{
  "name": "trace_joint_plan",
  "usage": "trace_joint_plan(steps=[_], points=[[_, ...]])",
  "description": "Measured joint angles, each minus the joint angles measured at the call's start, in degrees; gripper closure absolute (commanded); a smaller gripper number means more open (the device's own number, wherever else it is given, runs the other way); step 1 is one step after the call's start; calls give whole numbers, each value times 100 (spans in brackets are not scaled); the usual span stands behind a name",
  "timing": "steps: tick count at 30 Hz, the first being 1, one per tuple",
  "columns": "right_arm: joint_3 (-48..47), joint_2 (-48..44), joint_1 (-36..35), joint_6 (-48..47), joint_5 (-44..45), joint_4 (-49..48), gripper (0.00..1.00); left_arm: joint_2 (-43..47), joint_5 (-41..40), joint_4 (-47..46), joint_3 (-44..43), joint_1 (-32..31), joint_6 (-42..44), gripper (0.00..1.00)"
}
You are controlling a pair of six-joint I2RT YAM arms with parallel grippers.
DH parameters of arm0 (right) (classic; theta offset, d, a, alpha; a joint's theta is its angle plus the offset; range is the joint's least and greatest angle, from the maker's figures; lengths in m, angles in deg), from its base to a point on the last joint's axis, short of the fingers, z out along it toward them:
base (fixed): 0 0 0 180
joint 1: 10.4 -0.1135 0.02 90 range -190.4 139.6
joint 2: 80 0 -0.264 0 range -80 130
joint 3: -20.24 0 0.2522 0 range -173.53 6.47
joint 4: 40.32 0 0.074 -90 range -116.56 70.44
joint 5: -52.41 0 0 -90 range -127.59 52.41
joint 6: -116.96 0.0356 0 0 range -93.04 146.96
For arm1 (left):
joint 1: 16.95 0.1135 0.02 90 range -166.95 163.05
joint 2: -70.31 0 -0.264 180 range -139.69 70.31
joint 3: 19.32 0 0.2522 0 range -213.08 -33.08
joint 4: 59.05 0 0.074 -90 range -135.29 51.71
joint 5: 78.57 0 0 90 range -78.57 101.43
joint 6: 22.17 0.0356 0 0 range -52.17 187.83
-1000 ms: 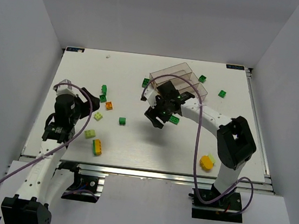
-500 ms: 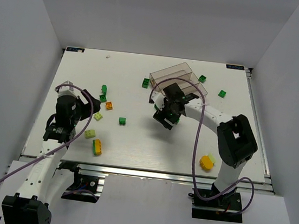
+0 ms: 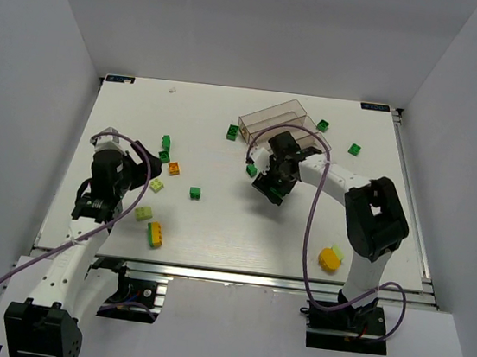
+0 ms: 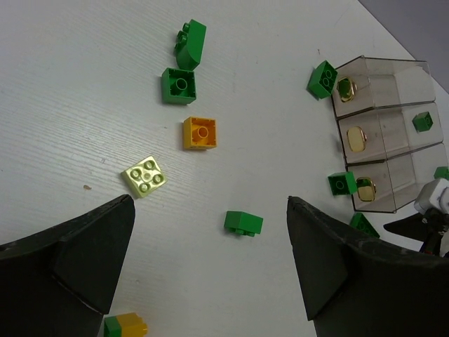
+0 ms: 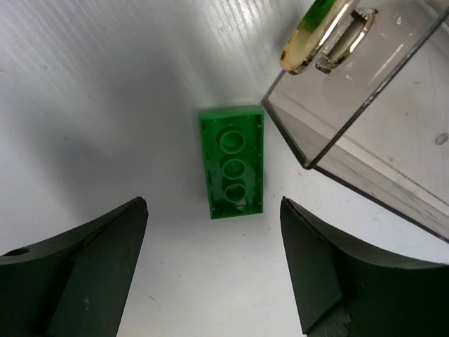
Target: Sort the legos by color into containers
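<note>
The clear three-trough tray (image 3: 268, 114) stands at mid-back and also shows in the left wrist view (image 4: 382, 91). My right gripper (image 3: 270, 182) is open and empty just in front of the tray. Its jaws (image 5: 213, 210) stand wide, short of a dark green brick (image 5: 231, 161) lying studs-down beside the tray's corner (image 5: 365, 133). That brick also shows from above (image 3: 252, 170). My left gripper (image 3: 140, 166) is open and empty above the table; between its fingers (image 4: 210, 203) lies a green brick (image 4: 243, 222).
On the left lie green bricks (image 3: 166, 143) (image 3: 195, 192), an orange one (image 3: 174, 168), pale yellow-green ones (image 3: 157, 185) (image 3: 144, 213) and a green-yellow stack (image 3: 155, 234). Green bricks (image 3: 233, 132) (image 3: 322, 125) (image 3: 354, 149) lie round the tray. A yellow piece (image 3: 329, 258) lies near the right arm.
My right gripper has moved right, closer to the tray, and now covers a green brick that showed by its fingers. The left arm has shifted slightly.
</note>
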Motion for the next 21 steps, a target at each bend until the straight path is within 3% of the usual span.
trace_joint_plan(steps=[11,21], points=[[-52,291,151,-109,-247,-46,26,-90,0,-68,0,0,-42,2],[-28,328,164,-120,-525,-107,47,-92,0,-68,0,0,-85,2]])
